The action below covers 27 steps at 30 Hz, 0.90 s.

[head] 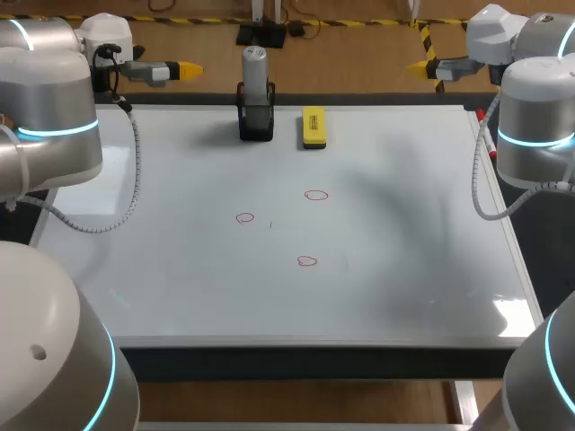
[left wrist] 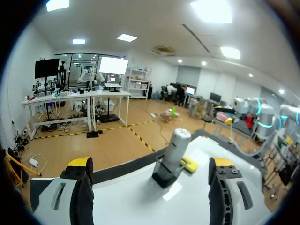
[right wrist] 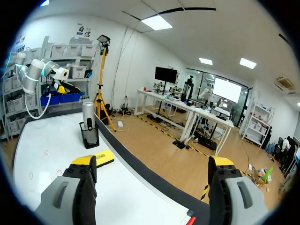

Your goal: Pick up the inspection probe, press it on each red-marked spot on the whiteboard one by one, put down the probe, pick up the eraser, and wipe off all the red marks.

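Two grippers sit off the far corners of the scene, both spread wide and holding nothing. The left gripper [head: 186, 68] is to the left of the black open-framed holder [head: 255, 123] and a little farther back. It is past the far edge of the large white whiteboard [head: 162, 287], which covers most of the dark surface [head: 296, 361]. Its yellow-tipped fingers [left wrist: 79, 165] stand well apart, and in the left wrist view the holder lies ahead of them, in line with the gap.

The holder stands upright at the whiteboard's far edge. The inspection probe [head: 255, 70], a grey metal cylinder with a rounded top, is seated upright in it, with neither gripper touching it. Almost straight in front of the holder, towards the robot, is a small red ring [head: 245, 217] drawn on the board.

Just right of the holder lies the flat yellow rectangular eraser [head: 313, 127], near the holder but apart from it. A second red ring [head: 316, 195] sits right of the holder and nearer the robot, and a third red ring [head: 307, 261] is nearer to the robot again.

The right gripper [head: 419, 66] is well to the right of the holder, also past the far edge, and its jaws are open on empty air.
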### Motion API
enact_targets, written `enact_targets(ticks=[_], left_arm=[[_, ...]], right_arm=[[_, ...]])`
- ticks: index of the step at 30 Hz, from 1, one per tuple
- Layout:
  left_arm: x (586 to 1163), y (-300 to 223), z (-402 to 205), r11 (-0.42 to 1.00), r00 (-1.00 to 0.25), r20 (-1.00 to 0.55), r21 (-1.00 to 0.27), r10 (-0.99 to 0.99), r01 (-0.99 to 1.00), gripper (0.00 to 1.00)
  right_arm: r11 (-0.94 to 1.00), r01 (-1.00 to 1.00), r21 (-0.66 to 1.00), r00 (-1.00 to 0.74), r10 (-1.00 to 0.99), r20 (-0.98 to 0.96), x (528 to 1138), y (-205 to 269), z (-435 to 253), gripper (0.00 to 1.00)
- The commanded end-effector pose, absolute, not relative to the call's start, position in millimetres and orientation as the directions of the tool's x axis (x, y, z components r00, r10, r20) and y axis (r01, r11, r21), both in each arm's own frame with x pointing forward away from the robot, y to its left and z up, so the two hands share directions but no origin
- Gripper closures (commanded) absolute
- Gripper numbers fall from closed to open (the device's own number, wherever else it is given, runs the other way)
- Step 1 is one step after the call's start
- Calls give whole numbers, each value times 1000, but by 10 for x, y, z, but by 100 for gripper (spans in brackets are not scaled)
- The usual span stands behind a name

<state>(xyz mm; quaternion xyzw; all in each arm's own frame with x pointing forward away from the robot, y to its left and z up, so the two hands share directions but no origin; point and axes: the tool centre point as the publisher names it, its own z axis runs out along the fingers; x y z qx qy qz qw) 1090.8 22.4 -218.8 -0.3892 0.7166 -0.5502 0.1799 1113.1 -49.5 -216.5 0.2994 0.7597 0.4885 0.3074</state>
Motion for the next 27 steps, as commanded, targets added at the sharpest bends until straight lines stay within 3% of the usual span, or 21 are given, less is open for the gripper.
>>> enact_targets(ticks=[1, 14, 27], left_arm=[[10906, 225, -2180, 93, -632, 172, -927, -756, -363, 0], [10906, 225, -2180, 93, -632, 172, -927, -756, -363, 0], [10982, 59, -2204, 122, -823, 122, -966, -555, -226, 0]], right_arm=[[344, 156, 926, -632, 755, -174, 11135, -496, -2163, 0], [344, 156, 926, -632, 755, -174, 11135, -496, -2163, 0], [344, 156, 926, -632, 755, -174, 11135, -496, -2163, 0]])
